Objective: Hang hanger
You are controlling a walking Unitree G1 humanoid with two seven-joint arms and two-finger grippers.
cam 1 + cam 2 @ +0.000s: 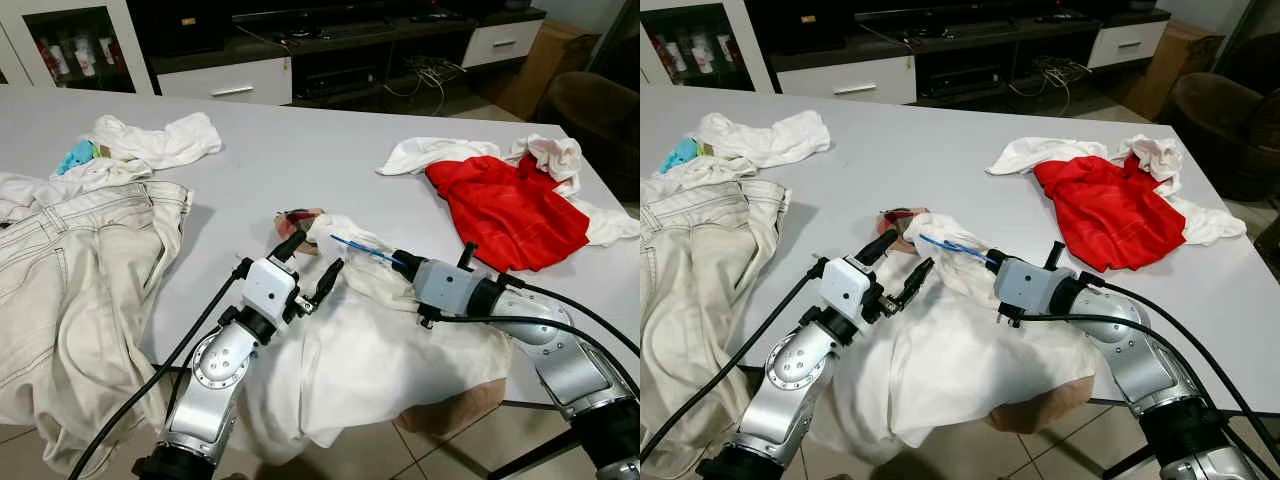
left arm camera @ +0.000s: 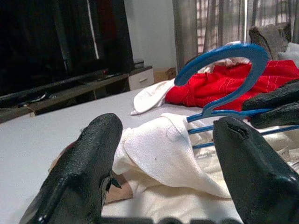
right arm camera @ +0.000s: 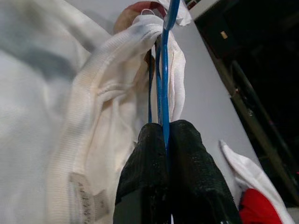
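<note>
A blue plastic hanger sticks out of the collar of a white shirt lying at the table's near edge. Its hook curls up in the left wrist view. My right gripper is shut on the hanger's blue bars, just behind the collar. My left gripper stands open to the left of the collar, its two black fingers spread on either side of the folded white cloth, touching nothing.
Beige trousers cover the table's left side, with a white garment behind them. A red garment on white cloth lies at the far right. The grey table ends before a dark TV cabinet.
</note>
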